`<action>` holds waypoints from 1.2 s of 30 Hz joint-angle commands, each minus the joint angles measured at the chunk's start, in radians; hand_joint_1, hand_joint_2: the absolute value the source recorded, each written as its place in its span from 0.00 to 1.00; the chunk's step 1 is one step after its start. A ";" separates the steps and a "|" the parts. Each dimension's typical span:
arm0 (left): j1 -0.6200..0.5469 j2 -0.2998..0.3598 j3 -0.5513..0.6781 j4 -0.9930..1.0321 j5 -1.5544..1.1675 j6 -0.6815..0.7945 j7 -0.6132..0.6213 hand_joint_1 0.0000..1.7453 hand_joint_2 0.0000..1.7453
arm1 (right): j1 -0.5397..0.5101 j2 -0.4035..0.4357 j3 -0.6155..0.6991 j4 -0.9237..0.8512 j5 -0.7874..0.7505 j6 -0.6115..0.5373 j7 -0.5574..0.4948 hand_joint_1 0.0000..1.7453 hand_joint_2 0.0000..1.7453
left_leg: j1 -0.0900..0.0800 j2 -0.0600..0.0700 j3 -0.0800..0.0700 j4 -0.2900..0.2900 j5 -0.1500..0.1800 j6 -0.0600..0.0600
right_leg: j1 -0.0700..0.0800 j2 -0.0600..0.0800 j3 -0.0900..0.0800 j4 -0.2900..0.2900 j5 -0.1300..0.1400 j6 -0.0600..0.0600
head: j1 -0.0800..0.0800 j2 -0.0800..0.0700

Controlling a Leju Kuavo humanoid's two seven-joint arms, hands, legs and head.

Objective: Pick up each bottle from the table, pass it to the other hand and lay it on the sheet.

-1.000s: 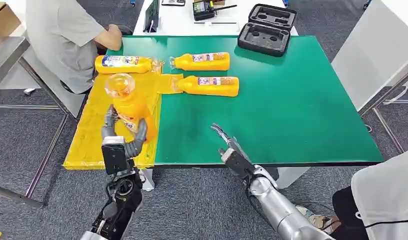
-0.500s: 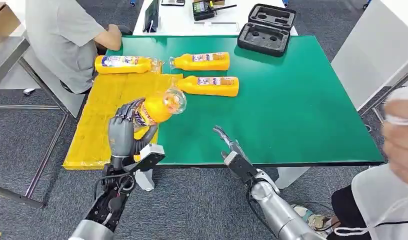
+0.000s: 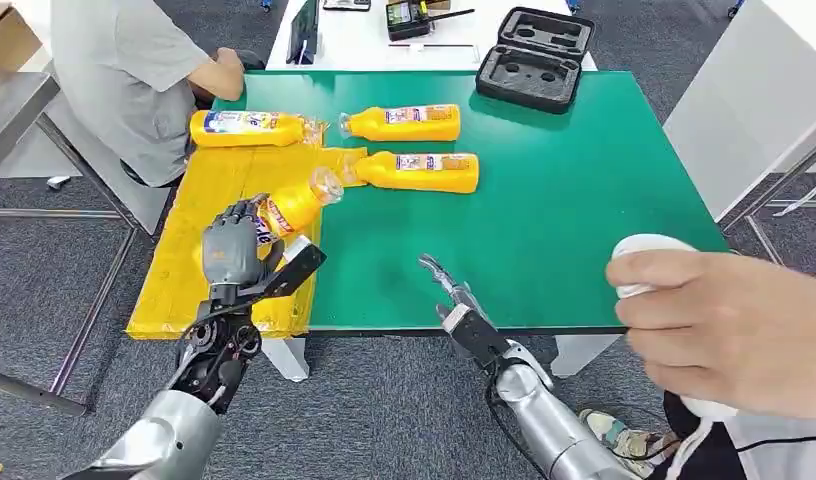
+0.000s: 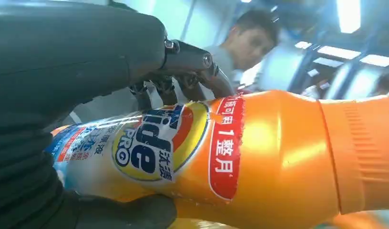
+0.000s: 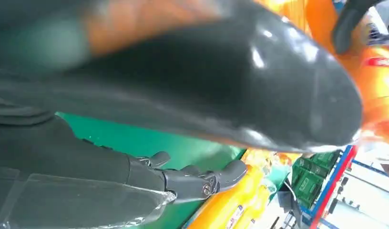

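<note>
My left hand (image 3: 232, 252) grips an orange detergent bottle (image 3: 290, 204) over the yellow sheet (image 3: 196, 240), the bottle tilted with its clear cap toward the table's middle. The left wrist view shows the bottle (image 4: 240, 157) close up, fingers (image 4: 192, 71) wrapped around its label. My right hand (image 3: 452, 290) hangs at the green table's near edge, fingers apart, holding nothing. Three more orange bottles lie on their sides: one (image 3: 246, 128) at the sheet's far end, two (image 3: 402, 122) (image 3: 420, 171) on the green table (image 3: 584, 200) beside the sheet.
A person in grey (image 3: 124, 70) sits at the table's far left corner. Another person's hand (image 3: 724, 325) holding a white object fills the near right. A black foam case (image 3: 534, 58) lies at the table's far edge.
My left hand has tipped the bottle from upright to nearly lying, lowering it toward the sheet. A person's hand has come in at the near right. My right hand has barely moved.
</note>
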 commanded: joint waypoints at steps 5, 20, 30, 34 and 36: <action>-0.143 0.123 -0.128 0.297 -0.191 0.006 0.225 1.00 1.00 | -0.060 0.020 -0.003 0.056 -0.003 0.033 0.003 0.00 0.00 | 0.001 0.002 0.003 0.000 -0.002 -0.002 | 0.001 0.001 0.003 0.000 -0.001 -0.002 | 0.000 0.000; -0.159 0.164 -0.337 0.309 -0.191 -0.034 0.258 1.00 1.00 | -0.062 0.022 0.010 0.059 -0.006 0.043 0.003 0.00 0.00 | 0.002 0.001 0.004 0.001 -0.002 -0.002 | 0.002 0.001 0.004 0.000 -0.002 -0.002 | 0.000 0.000; -0.156 0.169 -0.403 0.312 -0.191 -0.046 0.189 1.00 1.00 | -0.078 0.029 0.036 0.074 -0.017 0.046 0.003 0.00 0.00 | 0.001 0.001 0.003 0.000 -0.001 -0.001 | 0.001 0.001 0.003 0.000 -0.001 -0.001 | 0.000 0.000; -0.156 0.169 -0.403 0.312 -0.191 -0.046 0.189 1.00 1.00 | -0.078 0.029 0.036 0.074 -0.017 0.046 0.003 0.00 0.00 | 0.001 0.001 0.003 0.001 -0.001 -0.002 | 0.001 0.001 0.003 0.000 -0.001 -0.001 | 0.000 0.000; -0.156 0.169 -0.403 0.312 -0.191 -0.046 0.189 1.00 1.00 | -0.078 0.029 0.036 0.074 -0.017 0.046 0.003 0.00 0.00 | 0.002 0.002 0.003 0.001 -0.002 -0.002 | 0.002 0.001 0.003 0.000 -0.001 -0.002 | 0.000 0.000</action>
